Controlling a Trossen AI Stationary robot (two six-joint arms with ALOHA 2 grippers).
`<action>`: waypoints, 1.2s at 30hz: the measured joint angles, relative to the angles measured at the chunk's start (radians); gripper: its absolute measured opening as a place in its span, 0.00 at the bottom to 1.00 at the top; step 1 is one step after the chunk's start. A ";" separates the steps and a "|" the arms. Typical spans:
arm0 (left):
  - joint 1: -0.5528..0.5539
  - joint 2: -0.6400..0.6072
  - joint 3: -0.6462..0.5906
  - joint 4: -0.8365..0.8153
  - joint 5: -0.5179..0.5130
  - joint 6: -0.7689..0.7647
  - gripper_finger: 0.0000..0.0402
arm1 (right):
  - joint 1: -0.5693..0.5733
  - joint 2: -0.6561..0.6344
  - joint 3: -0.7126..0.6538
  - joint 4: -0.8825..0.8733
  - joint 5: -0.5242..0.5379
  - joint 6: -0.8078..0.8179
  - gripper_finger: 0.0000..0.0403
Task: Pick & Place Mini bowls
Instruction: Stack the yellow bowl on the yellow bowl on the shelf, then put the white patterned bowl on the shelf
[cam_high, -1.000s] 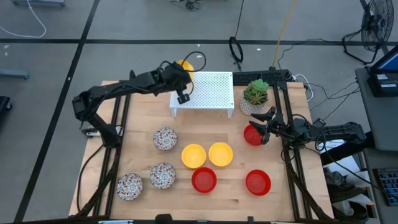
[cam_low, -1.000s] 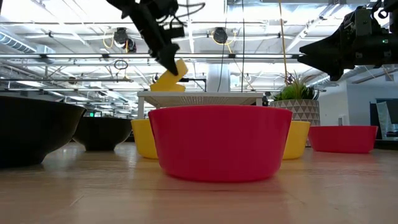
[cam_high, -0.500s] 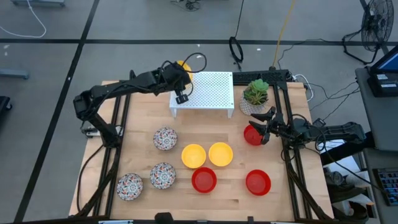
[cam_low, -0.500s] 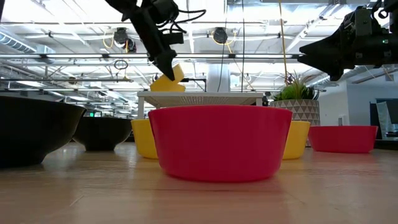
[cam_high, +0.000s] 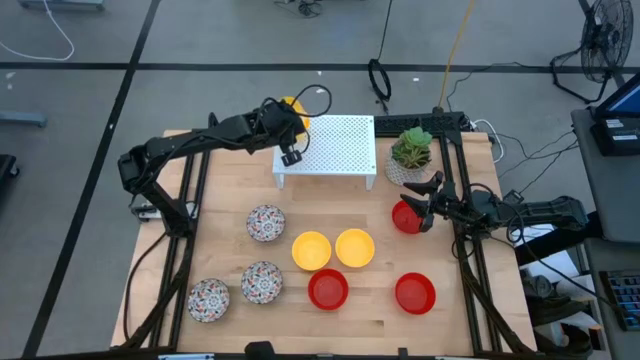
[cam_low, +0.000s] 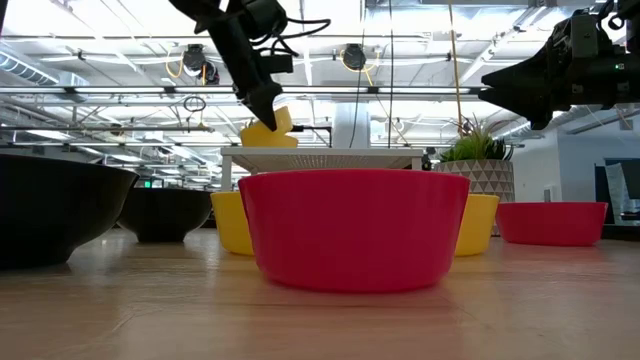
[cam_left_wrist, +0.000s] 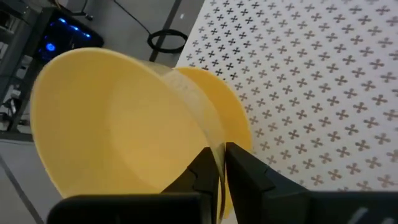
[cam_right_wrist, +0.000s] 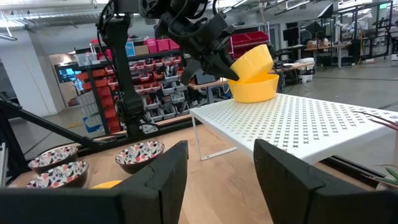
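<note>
My left gripper (cam_high: 289, 113) is over the white rack's (cam_high: 335, 145) far left corner, shut on a tilted yellow bowl (cam_right_wrist: 252, 60). Under that bowl a second yellow bowl (cam_right_wrist: 254, 88) stands on the rack top. My right gripper (cam_high: 423, 201) is open and hovers at the table's right, by a red bowl (cam_high: 404, 217); nothing is between its fingers (cam_right_wrist: 168, 171). On the wood stand two yellow bowls (cam_high: 311, 250) (cam_high: 354, 247), three red bowls (cam_high: 328, 289) (cam_high: 414, 293) and three mosaic bowls (cam_high: 265, 222) (cam_high: 261, 282) (cam_high: 208, 298). My left gripper (cam_left_wrist: 219, 154) pinches the yellow bowl's wall at the rim (cam_left_wrist: 208, 134), one finger inside and one outside. The fingers come from above, slanting down toward the far edge. The bowl is tilted, and its lower edge (cam_right_wrist: 239, 76) meets the rim of the yellow bowl under it.
A white pot with a green plant (cam_high: 411, 152) stands right of the rack, close behind my right gripper. Dark frame rails (cam_high: 470, 270) run along both table sides. Bare wood (cam_high: 360, 205) lies between the rack and the bowls.
My left gripper has come down over the rack's corner with the yellow bowl. The bowl was already tilted over the lower yellow bowl a second ago and has moved only a little since. My right arm has kept still.
</note>
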 joint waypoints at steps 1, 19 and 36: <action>0.000 0.000 0.000 0.000 -0.001 -0.001 0.09 | 0.000 0.000 0.000 0.000 0.000 0.000 0.42; -0.081 -0.034 0.001 0.120 -0.004 0.024 0.47 | 0.000 0.000 0.000 0.000 0.000 0.001 0.42; -0.364 -0.091 -0.013 -0.428 0.278 -0.337 0.39 | 0.000 0.000 0.000 0.000 -0.004 0.081 0.42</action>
